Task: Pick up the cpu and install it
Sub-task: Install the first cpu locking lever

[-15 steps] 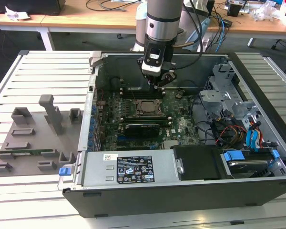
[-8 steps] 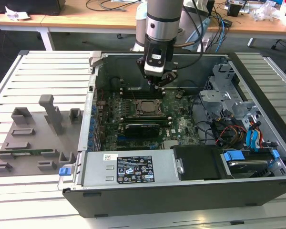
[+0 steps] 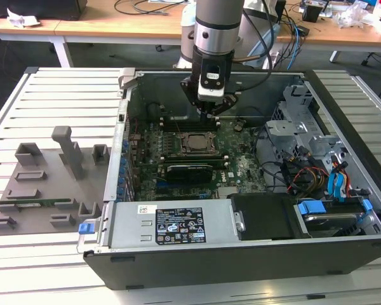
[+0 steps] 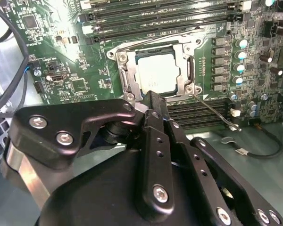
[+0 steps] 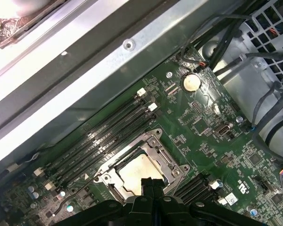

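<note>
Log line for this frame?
cpu: lying in socket | gripper: at socket edge, fingers shut, holding nothing

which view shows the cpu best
The second wrist view: the cpu lies in the socket frame, its silvery top almost fully visible. In the first wrist view the gripper hides its near edge. In the exterior view it is a small patch beneath the gripper.

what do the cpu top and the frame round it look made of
The cpu top looks like metal: matte silvery-grey with a soft, even sheen in the second wrist view. The socket frame around it seems to be bare stamped steel, brighter, with glinting edges and screws at its corners. The exact alloy cannot be told.
</note>
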Robot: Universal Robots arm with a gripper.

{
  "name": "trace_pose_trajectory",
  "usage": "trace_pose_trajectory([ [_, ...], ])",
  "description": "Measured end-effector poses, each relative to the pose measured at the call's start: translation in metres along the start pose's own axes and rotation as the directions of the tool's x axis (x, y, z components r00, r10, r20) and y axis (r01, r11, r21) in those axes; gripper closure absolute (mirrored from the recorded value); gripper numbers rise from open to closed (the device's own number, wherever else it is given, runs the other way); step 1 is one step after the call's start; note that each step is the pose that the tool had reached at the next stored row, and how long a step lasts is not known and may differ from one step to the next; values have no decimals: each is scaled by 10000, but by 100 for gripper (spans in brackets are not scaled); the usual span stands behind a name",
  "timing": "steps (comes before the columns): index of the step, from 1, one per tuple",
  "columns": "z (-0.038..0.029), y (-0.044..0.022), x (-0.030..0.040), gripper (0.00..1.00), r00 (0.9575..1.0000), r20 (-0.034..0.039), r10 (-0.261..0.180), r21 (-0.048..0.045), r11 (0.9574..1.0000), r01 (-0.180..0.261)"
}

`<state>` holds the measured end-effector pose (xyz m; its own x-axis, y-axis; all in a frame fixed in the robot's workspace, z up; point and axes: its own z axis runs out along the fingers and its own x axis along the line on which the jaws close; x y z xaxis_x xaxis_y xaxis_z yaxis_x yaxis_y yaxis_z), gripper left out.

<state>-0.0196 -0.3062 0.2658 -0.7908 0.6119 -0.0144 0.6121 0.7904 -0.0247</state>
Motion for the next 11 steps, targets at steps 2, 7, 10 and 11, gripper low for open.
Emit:
trace_pose_trajectory([
  [2,0,0,0,89,9999,4,-165,-3,9999,165],
  [7,0,0,0,89,9989,12,-463,-7,9989,463],
  [10,0,0,0,89,9970,20,-775,-11,9970,775],
  [11,0,0,0,89,9956,24,-938,-12,9956,938],
])
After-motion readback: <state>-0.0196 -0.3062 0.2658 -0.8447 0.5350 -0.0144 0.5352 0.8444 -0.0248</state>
